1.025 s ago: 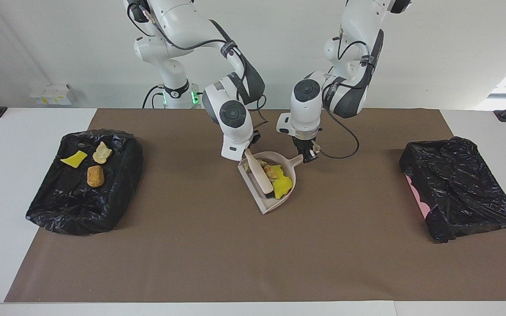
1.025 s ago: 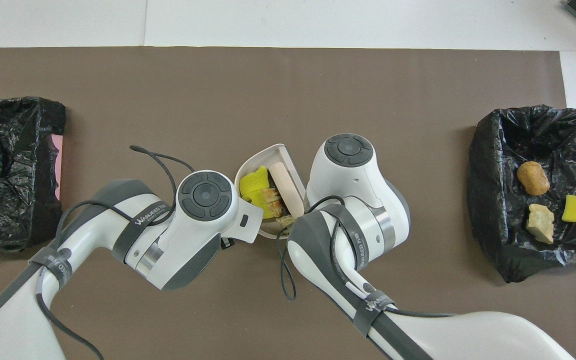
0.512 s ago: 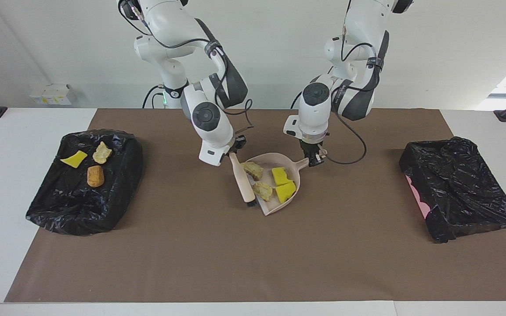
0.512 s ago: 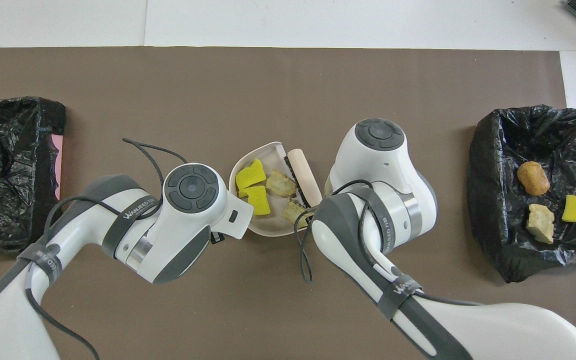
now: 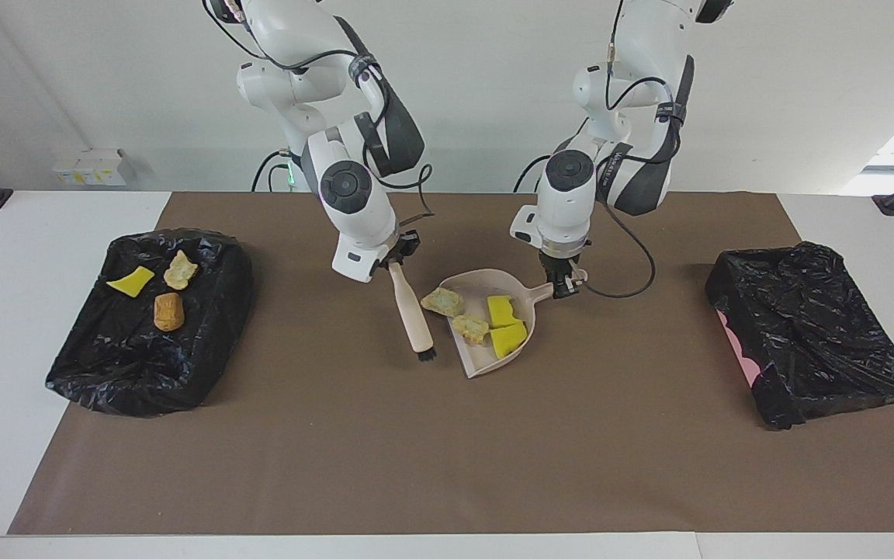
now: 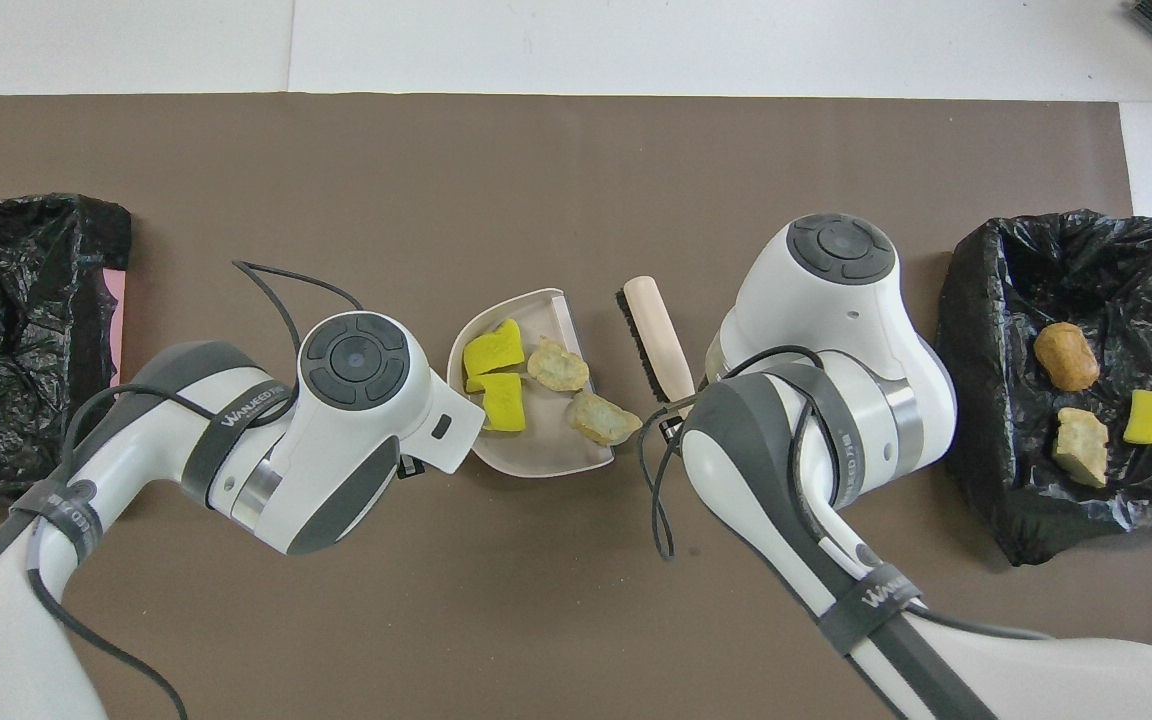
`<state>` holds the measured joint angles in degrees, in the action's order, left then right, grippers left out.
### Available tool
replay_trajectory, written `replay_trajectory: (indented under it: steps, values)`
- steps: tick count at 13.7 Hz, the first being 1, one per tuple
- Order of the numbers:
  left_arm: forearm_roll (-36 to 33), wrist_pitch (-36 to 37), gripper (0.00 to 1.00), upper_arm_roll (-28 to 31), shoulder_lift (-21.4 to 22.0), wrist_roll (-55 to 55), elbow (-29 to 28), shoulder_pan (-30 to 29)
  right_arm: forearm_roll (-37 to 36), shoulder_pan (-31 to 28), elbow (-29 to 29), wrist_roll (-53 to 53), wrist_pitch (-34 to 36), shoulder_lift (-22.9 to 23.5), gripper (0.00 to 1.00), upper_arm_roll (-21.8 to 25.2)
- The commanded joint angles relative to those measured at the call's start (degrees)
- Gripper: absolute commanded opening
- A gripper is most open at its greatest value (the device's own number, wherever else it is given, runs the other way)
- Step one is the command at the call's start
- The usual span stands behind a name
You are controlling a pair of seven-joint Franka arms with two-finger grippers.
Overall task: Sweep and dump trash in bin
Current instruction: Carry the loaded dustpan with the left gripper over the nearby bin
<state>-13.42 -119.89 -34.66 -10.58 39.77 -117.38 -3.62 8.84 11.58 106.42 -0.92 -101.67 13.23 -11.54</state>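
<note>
Brush now out of the dustpan, beside its open mouth; four trash chunks left inside, so sweeping looks finished, dumping next. Right tool clamped on brush handle. Left tool clamped on dustpan handle, contact probably hidden overhead.

brush beside dustpan, narrow gap

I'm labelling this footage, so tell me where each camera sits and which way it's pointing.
Facing view: high across the table, looking at the robots; both arms show in part, bases at top.
Overhead view: above the robots' end, looking steeply down and forward; arms enter from the bottom.
Shared: the dustpan, the brush, both black-lined bins, half a turn apart.
</note>
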Motion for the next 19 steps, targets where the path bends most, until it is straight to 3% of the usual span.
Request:
replay_trajectory:
  steps: [1, 4, 7, 9, 11, 14, 19]
  values:
    - [0.41, -0.78, 0.00, 0.03, 2.15, 3.38, -2.24, -0.25, -1.90, -0.15, 5.98, -4.76, -2.30, -2.60, 0.00, -0.50]
    - [0.41, -0.69, 0.00, 0.03, 3.02, 3.74, -3.64, -0.24, -1.64, 3.17, 9.49, -12.59, -4.49, -4.70, 0.00, -0.77]
    - [0.41, -0.78, 0.00, 0.03, 3.99, 4.09, -5.05, -0.16, 0.55, 8.27, 10.12, -19.09, -7.21, -3.57, 0.00, -0.77]
    - [0.41, -0.52, 0.00, 0.03, 4.17, 4.09, -5.05, -0.07, 8.94, 11.69, 9.69, -21.74, -10.28, -3.48, 0.00, -0.77]
    - [0.41, -0.52, 0.00, 0.03, 4.17, 4.09, -4.97, -0.07, 12.59, 12.24, 8.98, -23.50, -13.37, -2.69, 0.00, -0.85]
    - [0.50, -0.26, 0.00, 0.20, 3.90, 4.79, -4.18, -0.24, 11.91, 11.02, 8.01, -22.81, -10.23, -2.33, 0.00, -0.59]
    - [0.50, 2.29, 0.00, 5.11, 5.57, 12.68, -2.33, -0.16, 6.99, 7.76, 7.49, -22.63, -1.53, -6.81, 0.00, -0.33]
